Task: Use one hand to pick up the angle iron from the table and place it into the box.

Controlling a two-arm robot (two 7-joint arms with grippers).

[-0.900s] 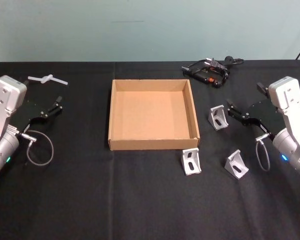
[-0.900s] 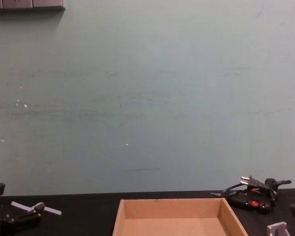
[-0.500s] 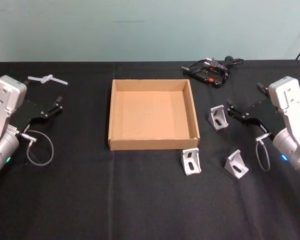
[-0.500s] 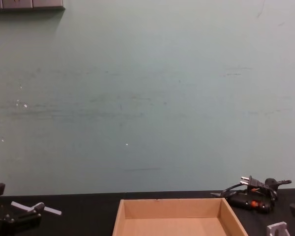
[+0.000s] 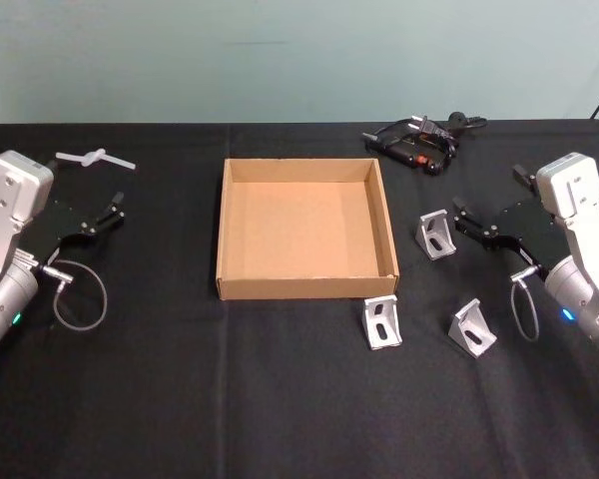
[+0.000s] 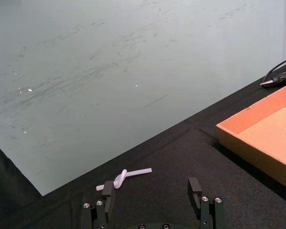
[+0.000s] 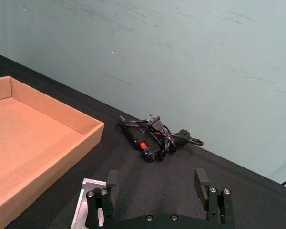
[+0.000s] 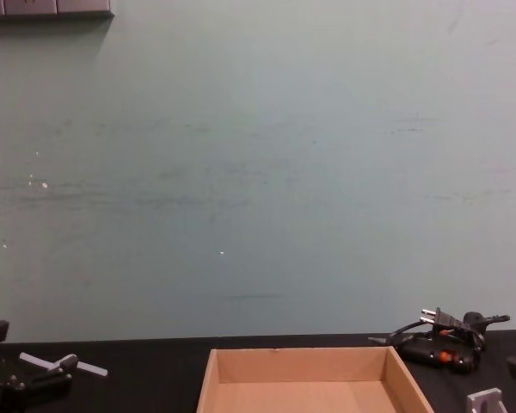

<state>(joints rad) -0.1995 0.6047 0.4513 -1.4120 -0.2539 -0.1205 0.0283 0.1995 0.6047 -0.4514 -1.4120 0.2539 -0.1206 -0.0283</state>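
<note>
1. The table (image 5: 280, 409) was a flat black top that ran the full width of my head view.
2. The box (image 5: 301, 287) sat mid-table, a shallow tan cardboard tray, and I saw nothing inside it.
3. The left gripper (image 6: 151, 191) hung low over the table's left side, well apart from the box, fingers spread wide and holding nothing.
4. The right gripper (image 7: 156, 183) hung over the right side, its fingers likewise apart and gripping nothing. One fingertip stood just beside the far angle iron (image 5: 436, 235).
5. That far angle iron stood on the table, close off the box's right wall.
6. The front angle iron (image 5: 381, 321) stood just off the box's near right corner, and I could not tell if it touched the cardboard.
7. The outer angle iron (image 5: 473, 327) stood to the right of the front one, apart from it.
8. A black corded plug bundle (image 5: 419, 140) lay behind the box's far right corner.
9. A small white plastic piece (image 5: 95, 158) lay near the far left edge, beyond the left gripper.
</note>
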